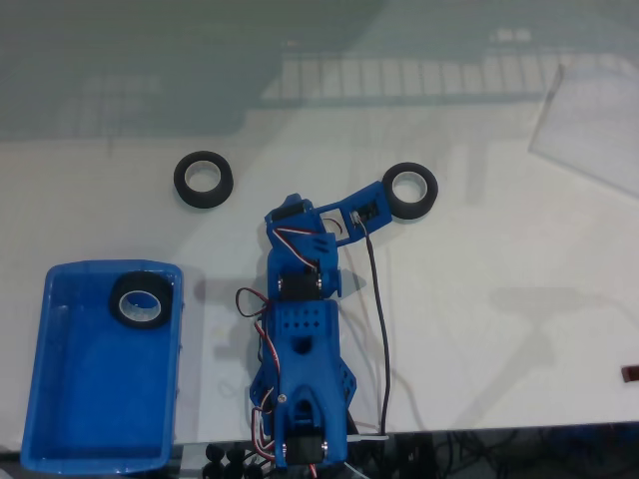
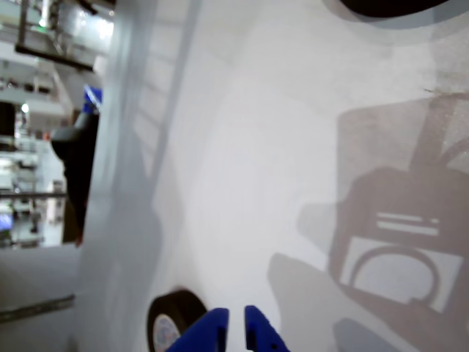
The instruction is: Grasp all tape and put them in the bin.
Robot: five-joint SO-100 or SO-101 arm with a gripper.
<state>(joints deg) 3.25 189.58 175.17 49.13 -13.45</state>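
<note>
Far off to my left in the fixed view, and back toward my base, sits the blue bin (image 1: 90, 419). One tape roll (image 1: 120, 307) already lies in its far end. A second roll (image 1: 183, 180) lies loose on the white table (image 1: 499, 299), well to my left and apart from everything else. My arm (image 1: 300, 339) reaches up and to the right from its base, and my wrist-camera bracket ends right against the third roll (image 1: 431, 192), which lies clear of my tips on their far right side.

In the wrist view, the second roll (image 2: 170, 319) shows at the bottom edge just left of my gripper (image 2: 236, 331), partly tucked behind my left finger (image 2: 209, 331). My two blue tips stand close together with only a thin slit between them, and I see nothing in that slit. I am not pinching the roll's wall. A dark curved edge (image 2: 388, 6) at the top of this view is too cropped for me to name.

I judge I am still short of the grasp of the second of three rolls, with one binned and two left. I have no hold yet, so the next move calls for spreading my jaws and shifting so that one finger drops into the pale core and the other goes outside the ring. Then I squeeze, lift clear, and swing well left and back to the bin.
</note>
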